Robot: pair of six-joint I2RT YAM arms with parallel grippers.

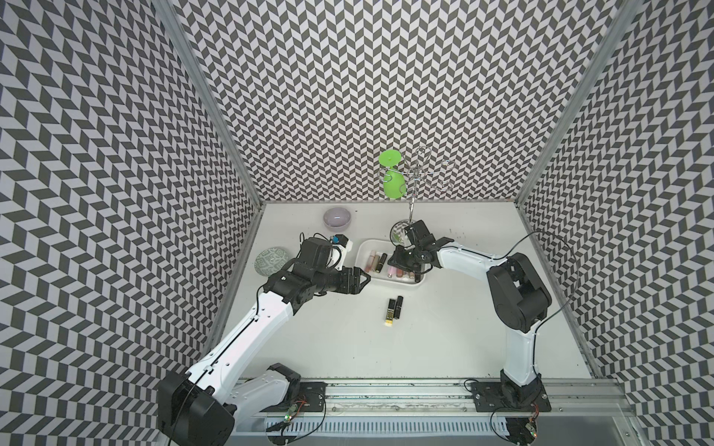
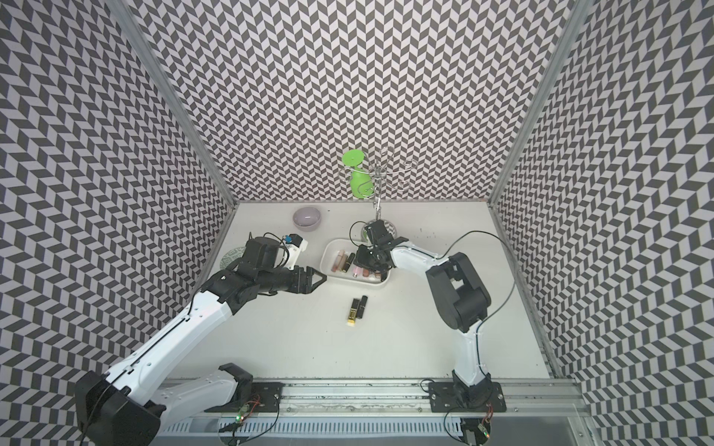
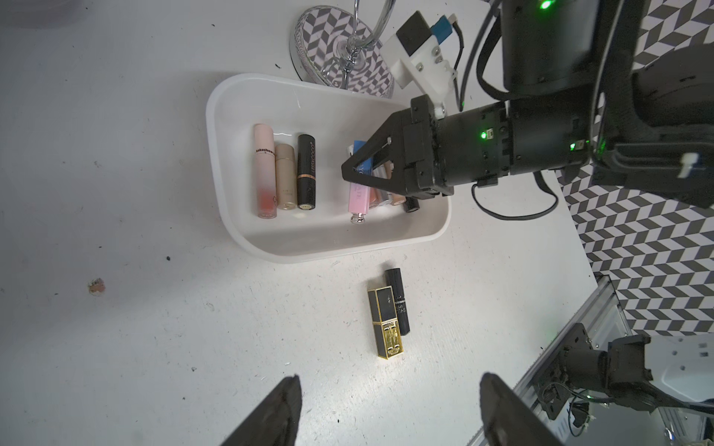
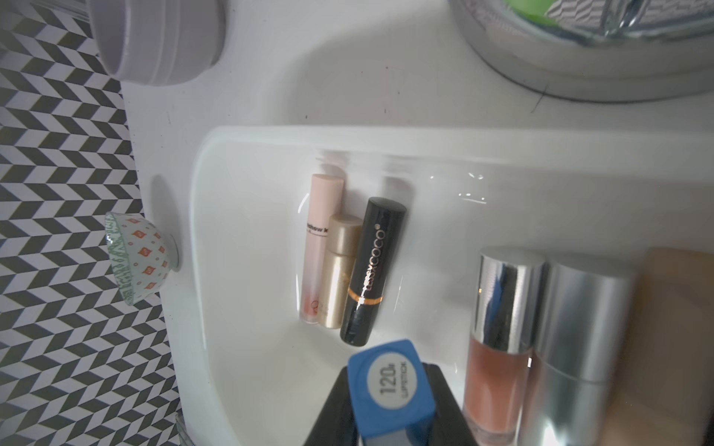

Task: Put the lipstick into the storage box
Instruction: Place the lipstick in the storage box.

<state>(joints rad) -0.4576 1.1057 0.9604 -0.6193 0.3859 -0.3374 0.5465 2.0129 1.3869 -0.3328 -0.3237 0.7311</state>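
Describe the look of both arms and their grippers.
The left arm and right arm match: glossy white link shells between bulky black joint housings, with thin black cables looping off. The left gripper and right gripper are black, with tapering triangular fingers. Each wrist carries a white camera mount with a blue plug.

2 lipsticks [image 1: 390, 309] in front of storage box [image 1: 361, 256] — bowl [image 1: 337, 219] behind-L.

Grey bowl [image 1: 337, 219], green-patterned dish [image 1: 270, 261], wire stand [image 1: 414, 178] with hanging green cup [image 1: 391, 186], chevron-patterned walls [image 1: 347, 96], white table [image 1: 386, 347].
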